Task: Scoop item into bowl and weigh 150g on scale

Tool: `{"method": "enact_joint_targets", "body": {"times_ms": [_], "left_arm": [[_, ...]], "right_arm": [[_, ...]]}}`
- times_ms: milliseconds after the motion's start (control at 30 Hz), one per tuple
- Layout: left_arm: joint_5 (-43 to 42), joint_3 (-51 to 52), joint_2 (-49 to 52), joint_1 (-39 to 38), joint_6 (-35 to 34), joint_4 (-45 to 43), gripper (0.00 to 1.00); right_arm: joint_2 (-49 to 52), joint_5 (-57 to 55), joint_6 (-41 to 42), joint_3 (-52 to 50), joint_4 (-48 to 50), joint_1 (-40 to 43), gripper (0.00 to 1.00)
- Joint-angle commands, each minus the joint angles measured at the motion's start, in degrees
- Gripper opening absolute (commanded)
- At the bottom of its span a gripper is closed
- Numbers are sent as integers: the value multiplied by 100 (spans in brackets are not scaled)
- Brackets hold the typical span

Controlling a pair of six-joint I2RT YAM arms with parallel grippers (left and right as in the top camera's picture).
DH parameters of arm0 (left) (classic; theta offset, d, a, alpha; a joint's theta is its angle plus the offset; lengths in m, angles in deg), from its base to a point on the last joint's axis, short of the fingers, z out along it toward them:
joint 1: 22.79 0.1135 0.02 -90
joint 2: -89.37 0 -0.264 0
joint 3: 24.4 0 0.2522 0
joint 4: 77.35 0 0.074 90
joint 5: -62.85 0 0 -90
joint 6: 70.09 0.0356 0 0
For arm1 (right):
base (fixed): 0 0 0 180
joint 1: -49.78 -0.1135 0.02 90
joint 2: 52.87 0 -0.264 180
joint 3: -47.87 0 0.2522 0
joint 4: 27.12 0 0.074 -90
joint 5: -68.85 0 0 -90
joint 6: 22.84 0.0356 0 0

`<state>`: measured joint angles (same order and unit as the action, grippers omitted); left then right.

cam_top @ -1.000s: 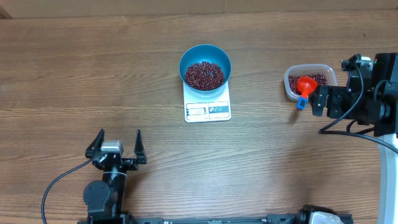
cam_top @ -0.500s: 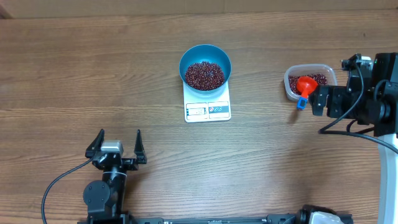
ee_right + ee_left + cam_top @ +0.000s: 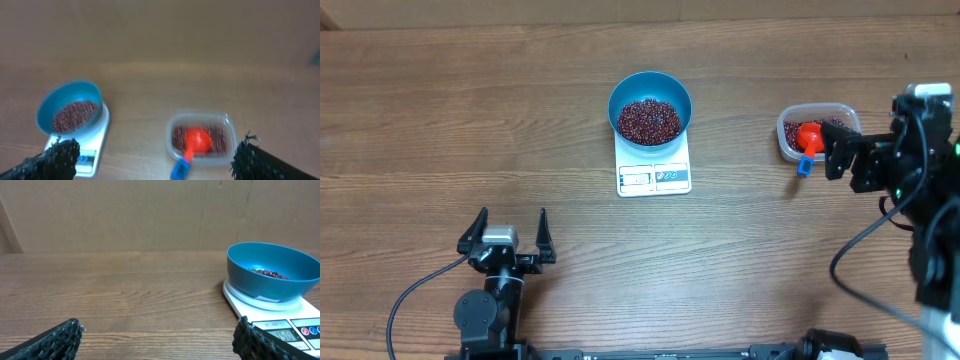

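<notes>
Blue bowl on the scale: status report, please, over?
Left tool, right tool open, empty. Beans in bowl on scale. Scoop resting in tub; nothing blocking.

We see the round bright blue bowl [image 3: 650,82] standing upright on the 12 o'clock end of the scale [image 3: 654,177], its rim overhanging the platform on both sides. The scale is a small flat white rectangle lying square just toward 12 o'clock of the overhead view's middle, its display [image 3: 636,179] on the 6 o'clock edge showing what looks like 150. We find the tiny dark red-brown beans [image 3: 649,121] heaped loosely across the bowl's bottom, well below the rim, with more of them lying well apart at 3 o'clock.
</notes>
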<state>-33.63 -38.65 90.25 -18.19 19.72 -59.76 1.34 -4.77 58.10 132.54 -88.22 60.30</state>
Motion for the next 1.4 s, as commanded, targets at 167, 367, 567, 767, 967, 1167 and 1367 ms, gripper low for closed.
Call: {"method": "enact_joint_targets", "body": {"times_ms": [167,367,567,767,967,1167,1367], "left_arm": [[-46,22,-66,15,90,9,100],[-46,22,-66,15,87,9,99],[-46,22,-66,15,90,9,99],[-46,22,-66,15,90,9,99],[-46,22,-66,15,90,9,99],[-46,22,-66,15,90,9,100],[-46,22,-66,15,90,9,99]], "right_arm": [[-1080,940,2,-1829,2006,0,100],[-1665,1224,0,-2977,3311,0,100],[-2260,1224,2,-4135,4389,0,100],[-2911,1217,144,-5388,5650,0,100],[-3565,1132,345,-6395,6408,0,100],[-4107,1084,348,-7058,6581,-2,100],[-4527,824,348,-7047,6151,-13,100]]}}
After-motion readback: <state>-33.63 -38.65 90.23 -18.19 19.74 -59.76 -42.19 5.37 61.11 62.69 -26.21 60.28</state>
